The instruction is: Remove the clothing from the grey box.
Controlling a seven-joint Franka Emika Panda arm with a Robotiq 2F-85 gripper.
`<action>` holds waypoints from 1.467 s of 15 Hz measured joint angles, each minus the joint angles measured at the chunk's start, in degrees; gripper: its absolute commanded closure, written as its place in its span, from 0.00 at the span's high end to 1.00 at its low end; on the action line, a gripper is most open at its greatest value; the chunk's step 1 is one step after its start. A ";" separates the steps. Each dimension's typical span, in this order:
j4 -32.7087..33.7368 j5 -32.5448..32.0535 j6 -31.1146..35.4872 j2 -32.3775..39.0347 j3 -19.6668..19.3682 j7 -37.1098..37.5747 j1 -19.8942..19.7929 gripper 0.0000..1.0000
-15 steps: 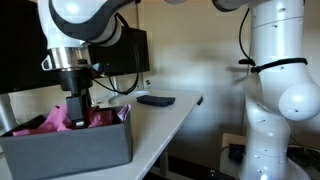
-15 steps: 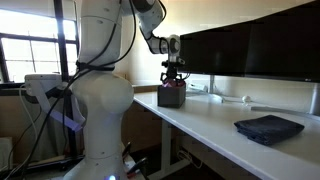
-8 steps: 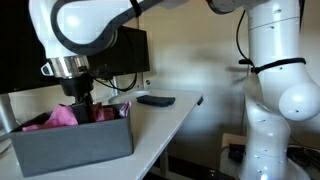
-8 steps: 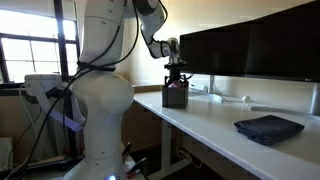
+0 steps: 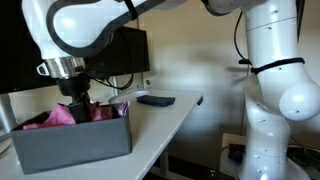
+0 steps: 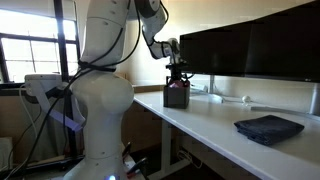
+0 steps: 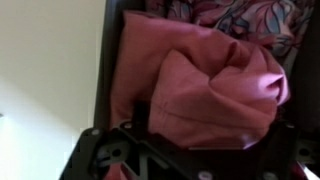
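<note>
Claw [image 5: 80,104], jaws spread wide, gripping nothing, hangs in box [image 5: 75,150] above clothing [image 7: 215,85]. Clothing lies heaped inside box, pink folds bulging under claw. We judge it light, soft, limp, likely to drape and trail; we'd pinch thick raised fold at heap's top.

Glossy white rounded arm [image 5: 275,60], black joint bands, dark gripper [image 5: 79,106]

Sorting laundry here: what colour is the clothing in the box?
The clothing is pink; the wrist view shows it best.
</note>
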 measured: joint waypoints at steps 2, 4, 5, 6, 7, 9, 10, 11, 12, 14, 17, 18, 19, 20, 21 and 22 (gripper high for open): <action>1.44 0.05 -0.63 0.90 -0.08 -0.42 -0.02 0.60; 3.04 0.22 -1.59 2.01 -0.24 -1.05 -0.08 0.47; 3.87 0.43 -2.04 2.71 -0.33 -1.32 -0.13 0.41; 4.82 0.96 -2.53 3.44 -0.36 -1.63 -0.24 0.35; 5.81 1.80 -3.07 4.14 -0.38 -2.12 -0.39 0.29; 7.86 3.45 -4.37 5.39 -0.49 -2.87 -0.53 0.16; 8.87 4.17 -5.21 5.88 -0.49 -3.16 -0.52 0.10; 9.73 4.88 -5.91 6.25 -0.45 -3.40 -0.51 0.02; 10.41 6.06 -6.46 6.47 -0.38 -3.51 -0.50 0.02; 11.07 9.76 -7.27 6.53 -0.07 -3.61 -0.48 0.04; 11.12 12.02 -7.36 6.53 1.17 -3.61 -0.13 0.04; 11.24 12.06 -7.36 6.53 1.48 -3.60 0.25 0.04; 11.54 12.06 -7.37 6.54 1.71 -3.55 0.60 0.04; 11.91 12.06 -7.40 6.53 1.86 -3.47 0.93 0.04; 12.40 12.06 -7.54 6.52 1.88 -3.37 1.22 0.04; 12.93 12.01 -7.67 6.46 1.89 -3.32 1.41 0.04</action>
